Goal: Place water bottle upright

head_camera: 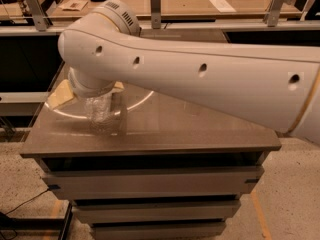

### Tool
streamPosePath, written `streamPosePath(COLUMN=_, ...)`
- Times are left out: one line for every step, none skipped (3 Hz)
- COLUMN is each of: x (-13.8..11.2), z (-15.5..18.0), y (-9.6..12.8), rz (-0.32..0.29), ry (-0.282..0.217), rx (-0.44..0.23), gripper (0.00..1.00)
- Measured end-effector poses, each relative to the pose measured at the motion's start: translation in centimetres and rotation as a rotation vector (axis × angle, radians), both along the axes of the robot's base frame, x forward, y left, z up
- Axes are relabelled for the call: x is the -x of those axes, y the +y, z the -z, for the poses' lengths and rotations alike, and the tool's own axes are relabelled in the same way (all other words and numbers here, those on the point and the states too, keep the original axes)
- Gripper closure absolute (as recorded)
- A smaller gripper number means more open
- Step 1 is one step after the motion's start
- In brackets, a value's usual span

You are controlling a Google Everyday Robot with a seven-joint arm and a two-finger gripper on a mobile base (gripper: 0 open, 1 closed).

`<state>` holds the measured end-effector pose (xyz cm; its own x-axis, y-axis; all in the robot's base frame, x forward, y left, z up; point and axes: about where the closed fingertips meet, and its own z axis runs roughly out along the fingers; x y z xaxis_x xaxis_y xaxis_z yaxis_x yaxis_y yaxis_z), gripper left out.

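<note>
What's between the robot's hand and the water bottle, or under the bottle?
Nothing visible. The hand sits directly above the water bottle, over the left side of the table; only the table shows beneath the bottle.

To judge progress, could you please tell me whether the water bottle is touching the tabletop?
Cannot tell. In the camera view the water bottle stands upright under the tool; its base merges with the glossy tabletop.

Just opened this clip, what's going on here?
A single white robot arm reaches across a grey drawer cabinet. Its gripper sits at the cabinet top's left side, mostly hidden under the wrist, right over the clear water bottle. The bottle looks roughly upright with its base at or near the top; whether it has been let go cannot be told.
</note>
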<state>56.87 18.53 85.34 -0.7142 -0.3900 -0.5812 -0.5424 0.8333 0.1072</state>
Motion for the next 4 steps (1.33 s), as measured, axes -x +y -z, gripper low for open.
streamPosePath(x=-1.3, z=0.8, y=-0.7, rz=0.016, ry=0.003, rx=0.022, gripper=0.0)
streamPosePath(x=-1.7, z=0.7, y=-0.7, rz=0.004, ry=-0.011, rx=0.022, gripper=0.17)
streamPosePath(x=-1.8, z=0.0, y=-0.7, rz=-0.009, ry=-0.044, rx=0.026, gripper=0.4)
streamPosePath(x=-1.6, z=-0.5, y=-0.8, rz=-0.018, ry=-0.067, rx=0.02, gripper=0.64)
